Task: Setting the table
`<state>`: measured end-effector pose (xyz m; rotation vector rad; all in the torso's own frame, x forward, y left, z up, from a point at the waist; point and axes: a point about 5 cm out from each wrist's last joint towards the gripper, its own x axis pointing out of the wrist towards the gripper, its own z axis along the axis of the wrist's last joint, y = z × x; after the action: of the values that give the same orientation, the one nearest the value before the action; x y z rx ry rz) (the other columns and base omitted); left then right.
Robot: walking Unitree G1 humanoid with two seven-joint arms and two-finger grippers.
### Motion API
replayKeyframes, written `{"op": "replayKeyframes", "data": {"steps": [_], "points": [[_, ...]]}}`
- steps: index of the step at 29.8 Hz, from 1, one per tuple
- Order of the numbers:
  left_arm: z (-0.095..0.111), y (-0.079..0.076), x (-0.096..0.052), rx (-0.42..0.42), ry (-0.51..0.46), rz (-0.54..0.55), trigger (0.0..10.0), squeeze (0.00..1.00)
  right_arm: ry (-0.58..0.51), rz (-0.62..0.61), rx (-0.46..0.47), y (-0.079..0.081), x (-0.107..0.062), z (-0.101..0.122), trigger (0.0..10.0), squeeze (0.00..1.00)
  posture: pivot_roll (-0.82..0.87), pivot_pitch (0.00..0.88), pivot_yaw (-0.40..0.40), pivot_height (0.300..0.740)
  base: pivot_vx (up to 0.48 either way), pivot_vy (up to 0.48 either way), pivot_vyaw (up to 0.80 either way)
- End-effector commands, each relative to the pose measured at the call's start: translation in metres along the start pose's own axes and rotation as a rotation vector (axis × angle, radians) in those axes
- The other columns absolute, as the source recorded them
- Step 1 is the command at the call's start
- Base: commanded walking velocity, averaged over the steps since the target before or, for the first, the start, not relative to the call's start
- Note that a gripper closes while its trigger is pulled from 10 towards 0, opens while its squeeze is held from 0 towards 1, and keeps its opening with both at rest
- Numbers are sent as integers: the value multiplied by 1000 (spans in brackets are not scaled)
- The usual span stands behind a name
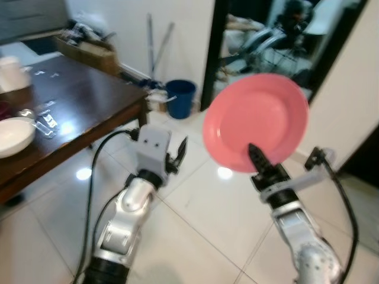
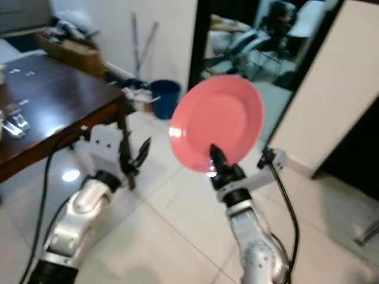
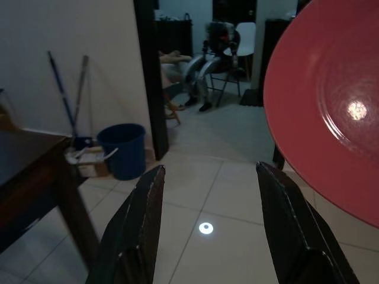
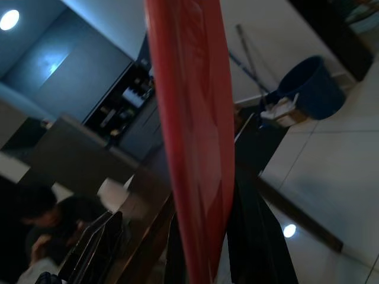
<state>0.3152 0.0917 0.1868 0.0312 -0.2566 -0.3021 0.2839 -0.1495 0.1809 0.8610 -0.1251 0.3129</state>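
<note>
A pink plate (image 1: 256, 121) is held upright in the air, its lower rim pinched by my right gripper (image 1: 256, 155), which is shut on it. In the right wrist view the plate (image 4: 195, 118) shows edge-on between the two black fingers. My left gripper (image 1: 179, 155) is open and empty, hovering over the floor just off the corner of the dark wooden table (image 1: 83, 100), left of the plate. In the left wrist view the plate (image 3: 331, 106) appears beside the open fingers (image 3: 142, 236). A white bowl (image 1: 13, 136) sits on the table's near left part.
A blue bucket (image 1: 180, 97) and mop handles stand against the wall beyond the table corner. A dark doorway (image 1: 266, 35) opens behind the plate, with chairs inside. A cardboard box (image 1: 89, 50) lies beyond the table's far end. A person (image 4: 29, 219) sits past the table.
</note>
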Motion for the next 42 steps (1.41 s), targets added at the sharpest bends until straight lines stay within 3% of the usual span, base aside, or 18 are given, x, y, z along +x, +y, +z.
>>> {"op": "replayKeyframes", "data": {"steps": [1,30,42], "points": [[-2,-4,0,-3,7,-10,10000,0,-11,2,0,0,-1,3,10000,0,-121,0,64,740,472,0,-519],[-3,-1,1,-15,25,10,10000,0,4,58,-25,10,1,5,10000,0,-117,0,69,740,469,0,0],[-4,2,2,-64,66,27,10000,0,35,93,-56,15,2,1,10000,0,-115,0,69,740,0,0,727]]}}
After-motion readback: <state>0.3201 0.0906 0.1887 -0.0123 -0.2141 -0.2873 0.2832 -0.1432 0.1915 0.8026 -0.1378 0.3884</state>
